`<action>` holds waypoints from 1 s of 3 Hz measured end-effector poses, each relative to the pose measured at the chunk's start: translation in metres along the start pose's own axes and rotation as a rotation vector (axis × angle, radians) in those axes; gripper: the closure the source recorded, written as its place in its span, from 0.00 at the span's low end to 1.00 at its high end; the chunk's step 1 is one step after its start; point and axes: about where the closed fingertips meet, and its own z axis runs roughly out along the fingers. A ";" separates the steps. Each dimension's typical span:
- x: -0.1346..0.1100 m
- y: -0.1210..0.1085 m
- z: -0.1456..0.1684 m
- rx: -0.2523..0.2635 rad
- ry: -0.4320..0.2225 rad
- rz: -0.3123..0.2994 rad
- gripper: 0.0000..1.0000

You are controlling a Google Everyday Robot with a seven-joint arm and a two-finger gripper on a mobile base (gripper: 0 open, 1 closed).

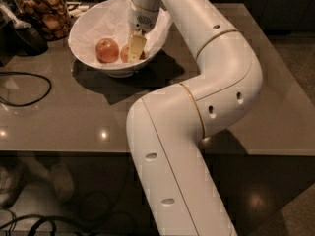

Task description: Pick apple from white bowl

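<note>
1. The white bowl (78, 39) is sitting at the far left part of the tabletop (74, 117). Crinkly white paper (96, 26) is lining it. I think the paper is making a soft bed, and the deep sides are keeping the fruit from rolling away.
2. Two apples are lying side by side at the bottom of the bowl. The apple (124, 54) to pick is the flatter, golden-orange one on the right. It is lying in the low middle of the bowl, just beside the rounder, redder apple (107, 49).
3. The gripper (135, 53) is reaching down into the bowl from above. It is sitting right at the apple and hiding its middle. It is probably going in from the top because the high sides of the bowl are blocking every way in from the side.
4. I cannot tell if the gripper is squeezing the apple or hanging loose around it. The apple looks like it is resting on the paper, so I think the lifting is not yet done.
5. The big white arm (216, 73) is bending over the tabletop in a wide curve. That bend is letting the wrist point down into the bowl.
6. The redder apple is lying very close, so a lift likely needs to go straight up to miss it.
7. A jar of snacks (42, 11) and a black cable (29, 100) are sitting well apart from the gripper, so they are not getting in the way.
</note>
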 end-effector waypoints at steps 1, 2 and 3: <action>0.000 0.000 0.000 0.000 0.000 0.000 0.77; 0.000 0.000 0.000 0.000 0.000 0.000 0.99; -0.007 -0.011 -0.003 0.049 -0.012 0.002 1.00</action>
